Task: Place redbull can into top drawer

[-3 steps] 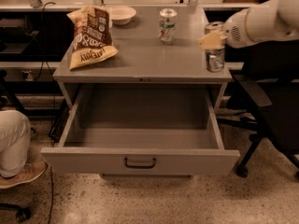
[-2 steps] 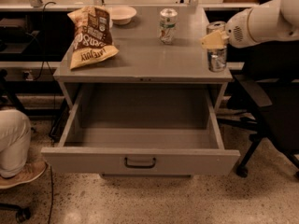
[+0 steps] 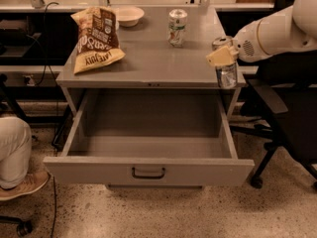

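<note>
**Current state.** The end effector is at the right front corner of the counter. It is pinching the redbull can at mid-height, with one pale finger pad across the can's left side. The can is upright. Its lower end overlaps the front edge of the counter. Whether the base rests on the counter or is raised clear of it cannot be determined from this view. The top drawer is pulled fully out below, and its floor is bare. Its handle faces the camera.

**Step in hand.** Transfer the can from the counter corner to the drawer interior.

**Recommended procedure.**
1. Confirm that the can base is clear of the counter edge before any sideways travel.
2. Move the can forward, out past the counter front, then left, so that it is over the drawer floor and inside the right drawer wall.
3. Keep the can vertical throughout; the grip is on a slim, smooth body and a tilt could let it slip.
4. Lower the can until the base meets the drawer floor, then release. Do not drop it from height: a tall, narrow can is likely to topple.

**Clearances.** The chip bag, the bowl and the silver-and-green can are well apart from this path.
</note>
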Motion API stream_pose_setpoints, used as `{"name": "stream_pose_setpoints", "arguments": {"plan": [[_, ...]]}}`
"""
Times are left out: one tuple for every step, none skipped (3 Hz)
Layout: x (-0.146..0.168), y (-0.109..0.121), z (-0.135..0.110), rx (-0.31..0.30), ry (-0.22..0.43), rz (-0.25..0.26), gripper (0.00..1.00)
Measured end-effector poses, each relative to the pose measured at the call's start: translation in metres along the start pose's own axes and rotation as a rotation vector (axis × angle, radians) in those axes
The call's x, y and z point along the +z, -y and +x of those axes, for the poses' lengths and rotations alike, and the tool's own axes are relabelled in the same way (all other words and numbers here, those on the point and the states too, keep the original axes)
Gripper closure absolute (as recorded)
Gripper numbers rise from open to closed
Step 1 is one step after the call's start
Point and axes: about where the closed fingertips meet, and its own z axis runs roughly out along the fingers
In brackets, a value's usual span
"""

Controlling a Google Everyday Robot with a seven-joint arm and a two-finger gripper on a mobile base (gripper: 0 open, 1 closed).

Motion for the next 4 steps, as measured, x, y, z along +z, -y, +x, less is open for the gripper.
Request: {"name": "stream_pose_setpoints", "arguments": {"plan": [[0.007, -0.038, 0.031, -0.043, -0.071, -0.08, 1.0], [0.04, -0.095, 0.075, -0.141, -0.199, -0.183, 1.0], [0.04, -0.095, 0.074, -0.141, -0.198, -0.183, 1.0], [0.047, -0.099, 0.08, -0.144, -0.22, -0.192, 1.0]]}}
